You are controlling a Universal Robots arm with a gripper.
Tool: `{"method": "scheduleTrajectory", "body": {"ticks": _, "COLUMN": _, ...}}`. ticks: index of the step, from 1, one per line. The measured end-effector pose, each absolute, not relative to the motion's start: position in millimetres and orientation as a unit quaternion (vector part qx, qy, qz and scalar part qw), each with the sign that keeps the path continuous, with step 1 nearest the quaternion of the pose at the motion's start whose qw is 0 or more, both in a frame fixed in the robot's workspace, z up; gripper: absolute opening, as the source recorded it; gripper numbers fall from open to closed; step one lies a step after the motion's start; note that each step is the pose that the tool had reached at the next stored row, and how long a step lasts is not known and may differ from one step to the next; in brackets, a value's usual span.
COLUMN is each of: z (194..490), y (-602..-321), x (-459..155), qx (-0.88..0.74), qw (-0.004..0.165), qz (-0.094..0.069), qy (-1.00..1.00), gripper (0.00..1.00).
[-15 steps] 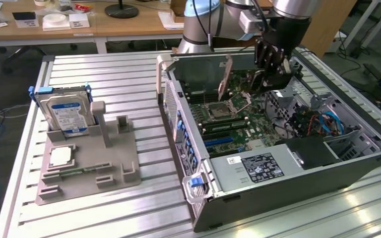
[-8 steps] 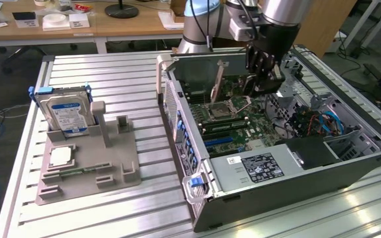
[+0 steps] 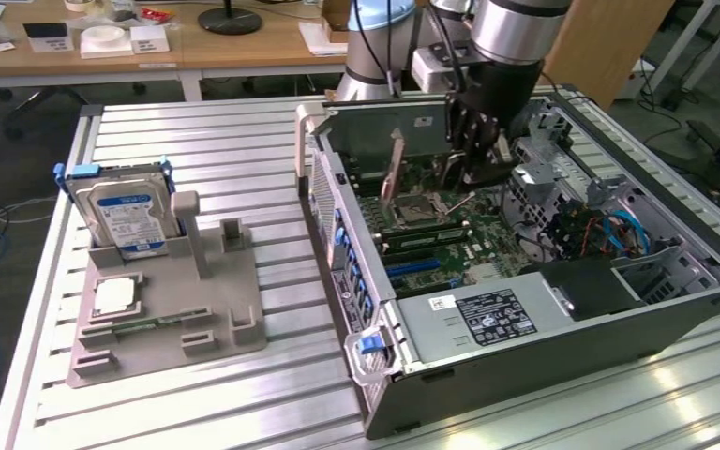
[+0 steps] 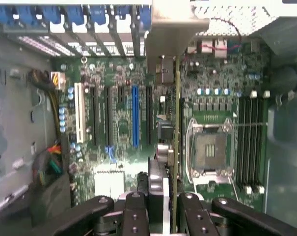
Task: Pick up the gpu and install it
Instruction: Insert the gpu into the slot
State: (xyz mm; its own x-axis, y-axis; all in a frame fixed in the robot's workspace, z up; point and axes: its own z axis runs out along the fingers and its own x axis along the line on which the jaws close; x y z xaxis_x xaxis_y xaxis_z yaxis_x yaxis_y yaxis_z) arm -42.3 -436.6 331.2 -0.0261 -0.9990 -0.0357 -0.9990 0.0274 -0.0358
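Observation:
The gpu (image 4: 176, 123) shows edge-on as a thin upright card inside the open computer case (image 3: 373, 384). Its pale metal bracket (image 4: 174, 29) sits at the rear wall by the blue slot clips. The card stands over the motherboard between the expansion slots (image 4: 135, 115) and the CPU socket (image 4: 209, 147). My gripper (image 4: 163, 216) reaches down into the case, and its black fingers (image 4: 136, 211) close on the card's inner end. In the exterior view the gripper (image 3: 475, 173) hangs over the board beside the standing gpu (image 3: 397, 167). I cannot tell whether the card is seated in a slot.
A grey parts holder (image 3: 229, 328) on the slatted table at the exterior view's left carries a silver hard drive (image 3: 123, 211) and a CPU chip (image 3: 112, 295). The power supply (image 3: 486, 314), drive cage and cables (image 3: 610, 234) crowd the case interior.

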Motion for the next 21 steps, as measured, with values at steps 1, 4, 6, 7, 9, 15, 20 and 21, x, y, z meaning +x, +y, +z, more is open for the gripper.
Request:
{"method": "scheduleTrajectory", "body": {"ticks": 1, "z": 329.4, "y": -437.0, "x": -43.3, "qx": -0.697, "qw": 0.025, "qz": 0.0, "qy": 0.716, "gripper": 0.28}}
{"method": "scheduleTrajectory", "body": {"ticks": 4, "z": 323.9, "y": -443.8, "x": -45.1, "qx": -0.697, "qw": 0.025, "qz": 0.0, "qy": 0.716, "gripper": 0.28}}
{"method": "scheduleTrajectory", "body": {"ticks": 6, "z": 321.8, "y": -450.0, "x": -46.0, "qx": -0.697, "qw": 0.025, "qz": 0.0, "qy": 0.716, "gripper": 0.28}}
{"method": "scheduleTrajectory", "body": {"ticks": 7, "z": 320.9, "y": -452.4, "x": -46.1, "qx": -0.697, "qw": 0.025, "qz": 0.0, "qy": 0.716, "gripper": 0.28}}
{"method": "scheduleTrajectory", "body": {"ticks": 9, "z": 319.4, "y": -454.8, "x": -46.3, "qx": -0.697, "qw": 0.025, "qz": 0.0, "qy": 0.716, "gripper": 0.28}}
{"method": "scheduleTrajectory", "body": {"ticks": 15, "z": 312.5, "y": -455.4, "x": -53.0, "qx": -0.698, "qw": 0.027, "qz": 0.002, "qy": 0.715, "gripper": 0.28}}
{"method": "scheduleTrajectory", "body": {"ticks": 20, "z": 303.4, "y": -455.4, "x": -54.6, "qx": -0.701, "qw": 0.027, "qz": 0.002, "qy": 0.713, "gripper": 0.28}}
{"method": "scheduleTrajectory", "body": {"ticks": 21, "z": 301.7, "y": -455.4, "x": -55.1, "qx": -0.701, "qw": 0.026, "qz": 0.002, "qy": 0.713, "gripper": 0.28}}
